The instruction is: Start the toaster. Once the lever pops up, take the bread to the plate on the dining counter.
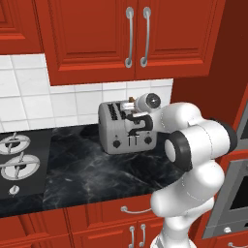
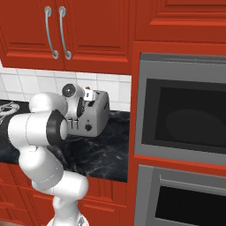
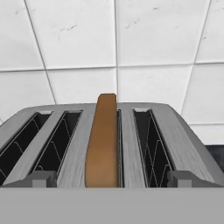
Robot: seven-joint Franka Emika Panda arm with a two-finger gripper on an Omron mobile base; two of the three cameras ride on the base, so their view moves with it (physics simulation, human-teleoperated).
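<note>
The silver-grey toaster (image 1: 121, 137) (image 2: 96, 115) stands on the black marble worktop (image 1: 87, 169) against the tiled wall. My gripper (image 1: 131, 117) (image 2: 81, 108) hangs over its front top edge. In the hand view a tan-brown bread (image 3: 103, 144) slice stands up out of a middle slot of the toaster (image 3: 175, 135). My gripper (image 3: 112, 179) is open, one fingertip on each side of the slice and not touching it. The plate and the dining counter are out of view.
Stove burners (image 1: 17, 157) lie at the worktop's left end. A built-in wall oven (image 2: 181, 114) rises just right of the toaster. Red wall cabinets (image 1: 131, 34) hang low above it. White tiles (image 3: 113, 43) back the toaster.
</note>
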